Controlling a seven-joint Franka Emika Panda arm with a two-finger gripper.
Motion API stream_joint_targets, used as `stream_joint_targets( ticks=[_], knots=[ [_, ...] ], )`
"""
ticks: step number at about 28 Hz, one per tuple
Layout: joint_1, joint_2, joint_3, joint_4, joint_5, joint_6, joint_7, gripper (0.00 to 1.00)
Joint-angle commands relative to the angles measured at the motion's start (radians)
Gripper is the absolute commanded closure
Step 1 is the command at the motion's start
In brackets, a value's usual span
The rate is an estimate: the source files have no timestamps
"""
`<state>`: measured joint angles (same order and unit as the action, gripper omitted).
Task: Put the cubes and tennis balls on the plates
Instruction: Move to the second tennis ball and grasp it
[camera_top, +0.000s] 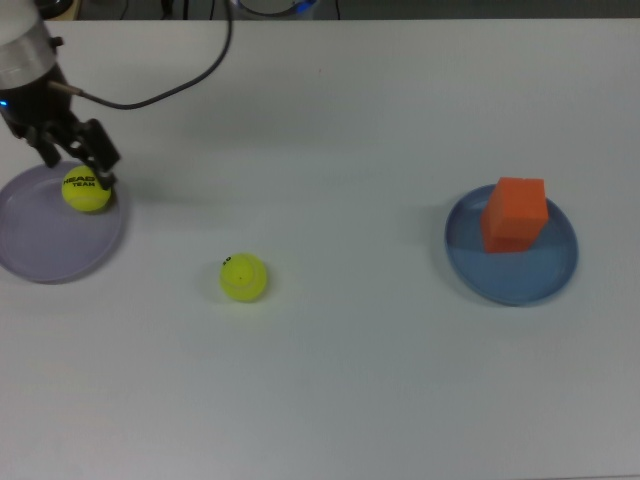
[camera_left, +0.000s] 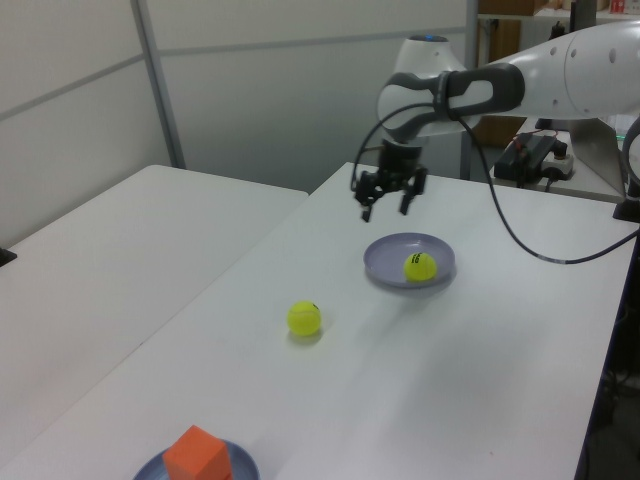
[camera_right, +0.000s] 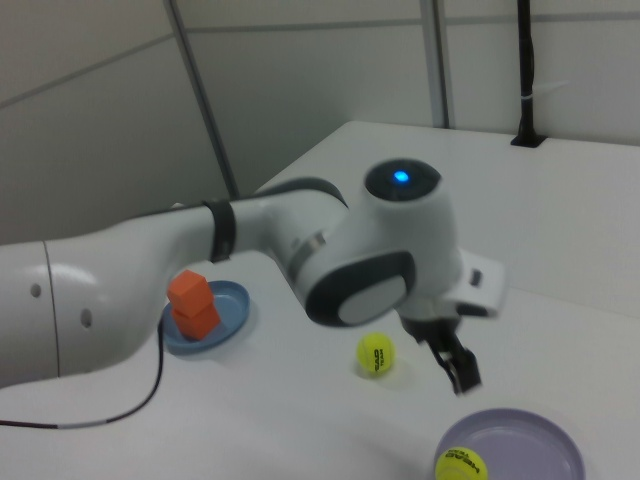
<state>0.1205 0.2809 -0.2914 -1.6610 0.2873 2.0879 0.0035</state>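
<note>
My gripper hangs open just above the back edge of the lavender plate, holding nothing. One tennis ball lies on that plate, right below the fingers. In the left view the gripper is clearly higher than the plate and its ball. The other tennis ball rests on the bare table between the plates. An orange cube stands on the blue plate. In the right view the orange shape looks like two cubes stacked.
A black cable runs from the arm across the back left of the white table in the top view. A second white table stands at the left view's left.
</note>
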Motion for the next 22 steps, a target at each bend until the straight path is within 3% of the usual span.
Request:
stream_joint_targets(
  ticks=[1, 2, 8, 18, 22],
  knots=[
    [0.030, 0.012, 0.055, 0.024, 0.035, -0.012, -0.036, 0.00],
    [0.030, 0.018, 0.093, 0.035, 0.035, -0.009, -0.033, 0.00],
    [0.044, 0.078, 0.193, 0.076, 0.012, 0.006, 0.003, 0.00],
    [0.093, 0.182, 0.216, 0.090, -0.054, 0.127, 0.070, 0.00],
    [0.093, 0.199, 0.221, 0.090, -0.106, 0.142, 0.087, 0.00]
  ],
)
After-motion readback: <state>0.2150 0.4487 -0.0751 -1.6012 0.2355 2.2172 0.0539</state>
